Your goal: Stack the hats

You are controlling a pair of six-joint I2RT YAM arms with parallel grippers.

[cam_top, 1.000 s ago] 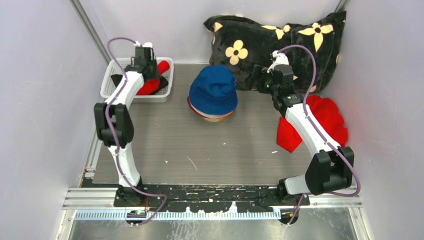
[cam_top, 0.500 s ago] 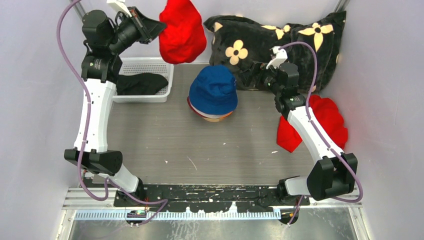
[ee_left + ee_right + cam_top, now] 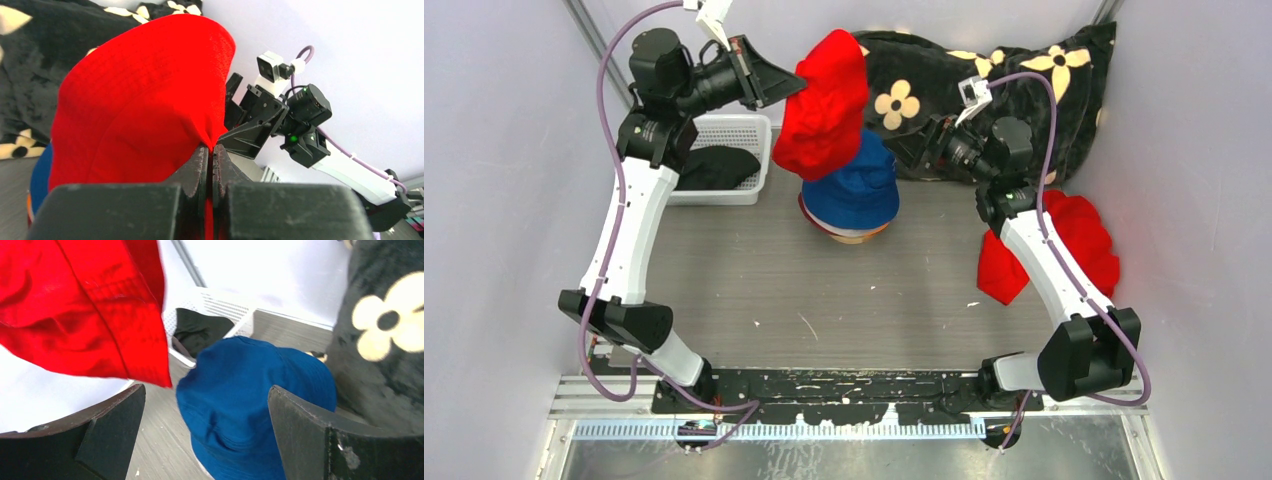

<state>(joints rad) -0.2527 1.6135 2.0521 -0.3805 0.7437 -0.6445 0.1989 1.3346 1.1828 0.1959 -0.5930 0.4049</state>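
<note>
My left gripper is shut on the brim of the red hat and holds it in the air, over the back left of the stack. The pinch shows in the left wrist view, with the red hat hanging from it. The blue hat tops the stack at the table's middle back; edges of other hats peek out below. The black hat lies in the white basket. My right gripper is open and empty, raised just right of the stack, facing the blue hat and the red hat.
A black pillow with cream flowers leans on the back wall behind my right gripper. A bright red cloth bundle lies at the right under my right arm. Walls close in left, right and back.
My left gripper pulled the red hat out of the basket, lifted it high and carried it right, over the stack. My right gripper rose and turned toward the stack.
</note>
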